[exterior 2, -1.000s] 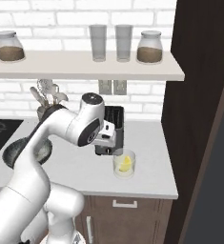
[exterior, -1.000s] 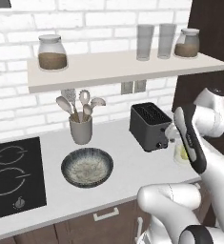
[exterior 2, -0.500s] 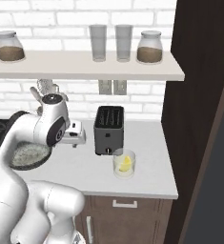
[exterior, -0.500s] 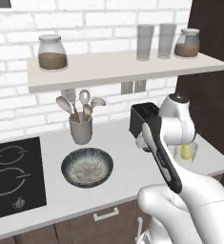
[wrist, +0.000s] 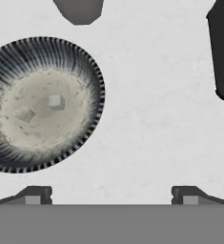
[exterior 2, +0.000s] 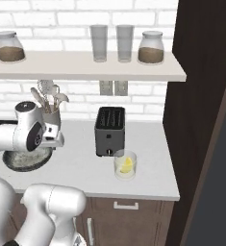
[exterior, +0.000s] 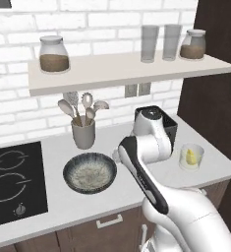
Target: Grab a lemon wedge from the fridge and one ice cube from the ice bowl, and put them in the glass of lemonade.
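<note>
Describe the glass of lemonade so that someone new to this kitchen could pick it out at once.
Start at the black toaster on the white counter beneath the wall shelf. The glass of lemonade stands just in front of it, toward the counter edge. It is short, clear, with a yellow piece inside, unlike the two tall empty glasses on the shelf.

The ice bowl sits left of the glass of lemonade.
</note>
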Tool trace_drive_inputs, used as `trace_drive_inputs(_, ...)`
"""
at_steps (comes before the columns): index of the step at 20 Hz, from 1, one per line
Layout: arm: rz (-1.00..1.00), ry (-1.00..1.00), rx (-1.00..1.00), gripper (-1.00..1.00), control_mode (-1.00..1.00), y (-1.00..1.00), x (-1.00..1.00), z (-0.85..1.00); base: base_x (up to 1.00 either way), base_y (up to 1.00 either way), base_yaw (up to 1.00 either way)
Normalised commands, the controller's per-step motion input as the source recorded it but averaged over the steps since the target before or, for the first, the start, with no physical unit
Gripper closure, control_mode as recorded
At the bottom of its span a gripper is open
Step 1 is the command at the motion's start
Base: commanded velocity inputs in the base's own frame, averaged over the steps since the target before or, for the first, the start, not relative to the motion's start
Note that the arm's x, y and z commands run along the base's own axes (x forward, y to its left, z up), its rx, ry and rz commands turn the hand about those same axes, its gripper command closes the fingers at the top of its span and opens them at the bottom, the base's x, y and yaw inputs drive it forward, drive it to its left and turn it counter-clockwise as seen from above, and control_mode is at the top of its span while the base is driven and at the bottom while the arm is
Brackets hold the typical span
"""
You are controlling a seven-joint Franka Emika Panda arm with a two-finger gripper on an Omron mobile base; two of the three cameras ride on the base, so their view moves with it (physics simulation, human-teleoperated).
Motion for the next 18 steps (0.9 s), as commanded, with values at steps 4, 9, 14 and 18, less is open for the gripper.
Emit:
trace_drive_inputs(4,0.00,0.09,0.00,-1.00,-1.00,0.64,0.48,-0.13,0.00,0.00,0.00)
trace_drive_inputs(9,0.00,0.04,0.00,-1.00,-1.00,0.50,0.21,-0.11,0.00,0.00,0.00)
trace_drive_inputs(14,0.00,0.08,0.00,-1.00,-1.00,0.11,0.02,-0.27,0.00,0.00,0.00)
trace_drive_inputs(18,0.00,0.02,0.00,-1.00,-1.00,0.18,0.00,-0.39,0.00,0.00,0.00)
